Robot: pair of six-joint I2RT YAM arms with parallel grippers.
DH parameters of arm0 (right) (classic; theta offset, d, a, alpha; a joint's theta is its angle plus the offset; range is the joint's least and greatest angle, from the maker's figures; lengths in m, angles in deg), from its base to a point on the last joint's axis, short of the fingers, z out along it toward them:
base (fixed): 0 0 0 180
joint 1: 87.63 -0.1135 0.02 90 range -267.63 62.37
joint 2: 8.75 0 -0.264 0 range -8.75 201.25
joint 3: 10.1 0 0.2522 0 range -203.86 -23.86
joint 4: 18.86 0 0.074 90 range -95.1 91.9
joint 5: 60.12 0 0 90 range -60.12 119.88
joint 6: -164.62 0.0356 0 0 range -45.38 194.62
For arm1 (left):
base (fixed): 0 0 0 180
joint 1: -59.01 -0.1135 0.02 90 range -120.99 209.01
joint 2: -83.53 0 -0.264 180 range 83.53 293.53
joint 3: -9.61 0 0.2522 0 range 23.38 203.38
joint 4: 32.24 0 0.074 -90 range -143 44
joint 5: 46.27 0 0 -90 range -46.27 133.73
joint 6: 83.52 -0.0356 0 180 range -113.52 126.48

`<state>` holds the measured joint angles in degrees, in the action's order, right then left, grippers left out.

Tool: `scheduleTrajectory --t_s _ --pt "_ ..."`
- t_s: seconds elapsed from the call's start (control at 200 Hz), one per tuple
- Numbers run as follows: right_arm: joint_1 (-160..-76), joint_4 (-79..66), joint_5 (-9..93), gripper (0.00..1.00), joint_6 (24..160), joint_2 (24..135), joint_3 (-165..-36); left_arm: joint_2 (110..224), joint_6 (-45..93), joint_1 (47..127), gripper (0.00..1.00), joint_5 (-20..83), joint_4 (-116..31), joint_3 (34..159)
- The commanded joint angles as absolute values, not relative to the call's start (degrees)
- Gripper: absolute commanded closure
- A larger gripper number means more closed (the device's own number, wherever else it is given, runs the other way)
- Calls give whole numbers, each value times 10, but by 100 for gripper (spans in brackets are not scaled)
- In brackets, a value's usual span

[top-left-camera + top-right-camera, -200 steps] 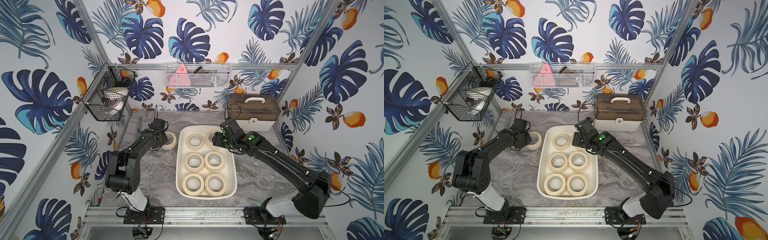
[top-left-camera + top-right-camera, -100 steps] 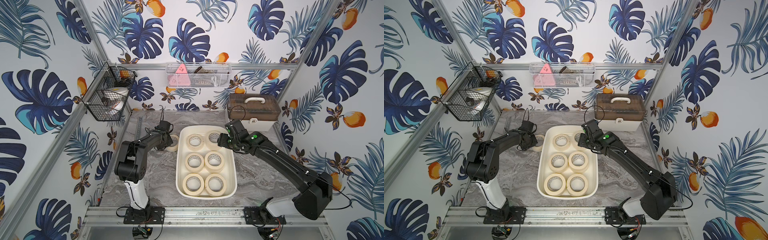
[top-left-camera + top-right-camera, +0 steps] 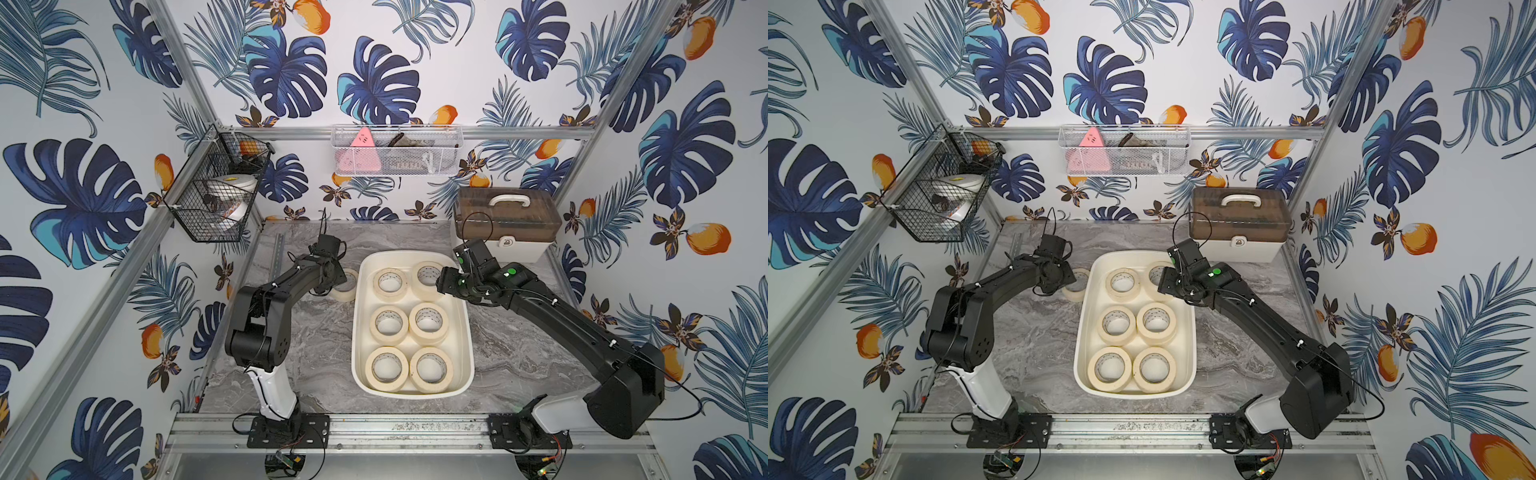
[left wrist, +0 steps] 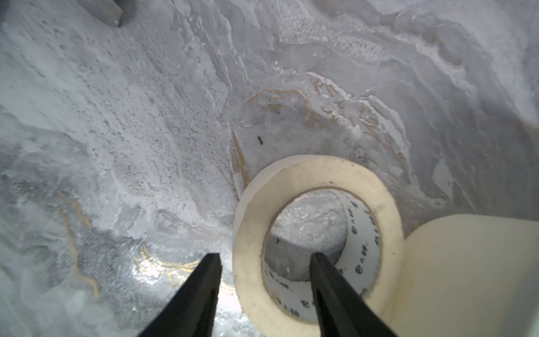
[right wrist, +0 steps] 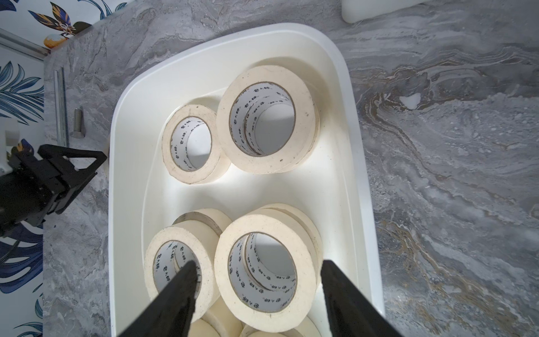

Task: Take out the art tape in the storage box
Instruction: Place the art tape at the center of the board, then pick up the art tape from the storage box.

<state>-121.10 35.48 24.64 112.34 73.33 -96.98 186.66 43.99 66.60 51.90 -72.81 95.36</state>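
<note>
On the grey marble table point(image 3: 316, 345) the storage box point(image 3: 358, 332) lies lengthwise between the two arms. The art tape point(image 3: 390, 324) sits inside it as six cream stacks, two across and three deep, plain in both top views. A lone roll point(image 3: 348, 287) lies flat on the table outside the box, just beside its left rim near the far corner. The left gripper point(image 3: 337, 279) is low over that roll, and the left wrist view shows its jaws apart. One of its fingers point(image 4: 201, 294) stands outside the ring with a sliver of table showing between it and the tape. Its mate reaches down into the white-lined hole, so the roll's wall lies between them unclamped. The storage box point(image 4: 466, 277) shows there as a cream wall right next to the roll. The right gripper point(image 3: 444, 285) hangs over the far right part of the box, partly covering the far right stack in a top view. From the right wrist its jaws are wide apart too, fingers point(image 5: 178, 297) framing the top roll of a stack on the box's right side. Whether they touch it is hard to judge from that angle, but nothing is gripped. Behind the right arm, in the far right corner, stands a brown-lidded case point(image 3: 505, 224) with a white handle.
</note>
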Motion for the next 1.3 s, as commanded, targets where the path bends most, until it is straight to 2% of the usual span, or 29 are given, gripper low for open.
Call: scheduleTrajectory --t_s 0.0,0.125,0.285,0.485,0.761,1.136,1.296 --pt "-1208 338 261 30 1124 736 -968 1842 426 667 37 539 -763 963" --pt "-1209 335 266 29 1129 743 -966 1801 414 670 32 532 -790 969" --pt "-1186 314 280 27 1142 753 -954 1742 392 674 15 471 -805 961" --pt "-1176 303 282 28 1150 783 -963 1656 364 674 1 416 -809 928" --pt "-1167 297 274 32 1145 856 -1005 1552 359 674 1 323 -838 893" --pt "-1137 288 250 35 1127 940 -1051 1496 339 676 1 333 -873 849" --pt "-1126 279 251 39 1117 966 -1059 1485 337 676 1 334 -873 837"
